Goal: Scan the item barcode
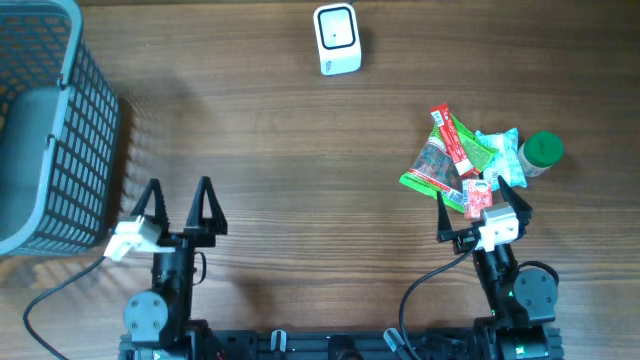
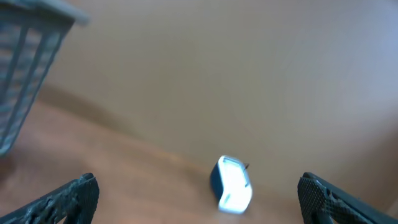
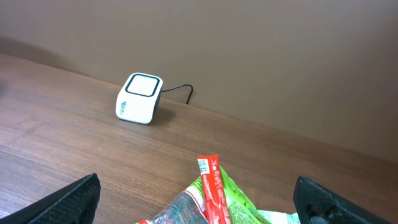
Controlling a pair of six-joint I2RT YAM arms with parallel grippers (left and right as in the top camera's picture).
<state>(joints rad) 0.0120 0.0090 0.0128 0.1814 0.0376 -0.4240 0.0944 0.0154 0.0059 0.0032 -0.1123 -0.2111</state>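
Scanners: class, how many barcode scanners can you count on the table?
1. The white scanner stands at the far edge of the table, near the middle. Another could lie hidden under the packet pile at right.

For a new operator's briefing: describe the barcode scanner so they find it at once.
Start at the far edge of the wooden table, near the middle. The scanner stands there alone. Unlike the colourful snack packets, it is a white box.

Both arms are black and mounted on the black base rail point(image 1: 330, 348). The left gripper point(image 1: 179, 190) and right gripper point(image 1: 473, 200) each have two tapered, textured black fingers, with a white camera block point(image 1: 135, 236) behind them. Just above the rail are a round grey joint housing point(image 1: 148, 312) and looping black cables point(image 1: 50, 290).
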